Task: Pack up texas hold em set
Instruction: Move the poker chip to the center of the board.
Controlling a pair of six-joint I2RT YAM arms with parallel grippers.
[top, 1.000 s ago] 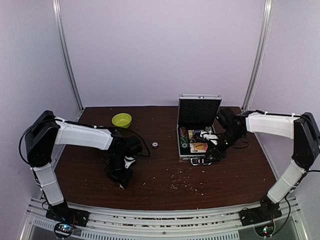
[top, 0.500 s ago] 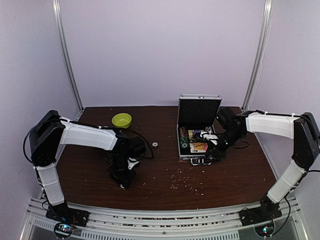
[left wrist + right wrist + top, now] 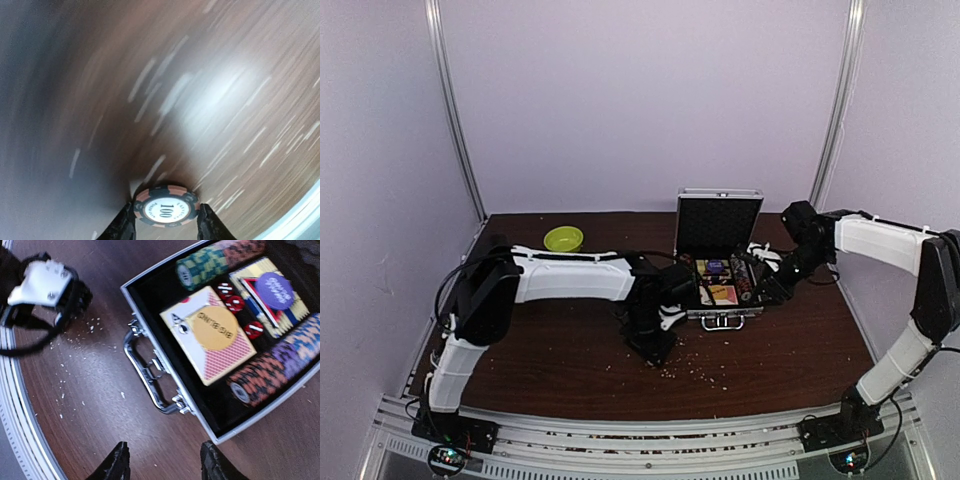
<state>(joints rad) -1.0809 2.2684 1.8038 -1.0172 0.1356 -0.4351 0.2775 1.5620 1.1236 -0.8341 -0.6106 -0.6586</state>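
The silver briefcase [image 3: 722,312] lies open at mid table, its black-lined lid [image 3: 718,225] upright. Inside it the right wrist view shows a card deck box [image 3: 212,335], red dice [image 3: 235,302], a purple dealer button [image 3: 274,287], and rows of chips, green [image 3: 210,262] and orange-black [image 3: 260,377]. My left gripper [image 3: 166,216] is shut on the edges of a black and salmon poker chip [image 3: 167,206] marked 100, just left of the case front [image 3: 655,340]. My right gripper [image 3: 165,460] hovers open and empty over bare wood, near the case's handle [image 3: 150,375].
A lime-green bowl [image 3: 563,239] stands at the back left. Pale crumbs [image 3: 692,370] are scattered on the dark wooden table [image 3: 540,355] in front of the case. The left wrist view is smeared by motion. Purple walls enclose the table.
My left arm has swept right from the table's left middle to just beside the case front. My right gripper has drawn back from the case's front corner toward its right side.
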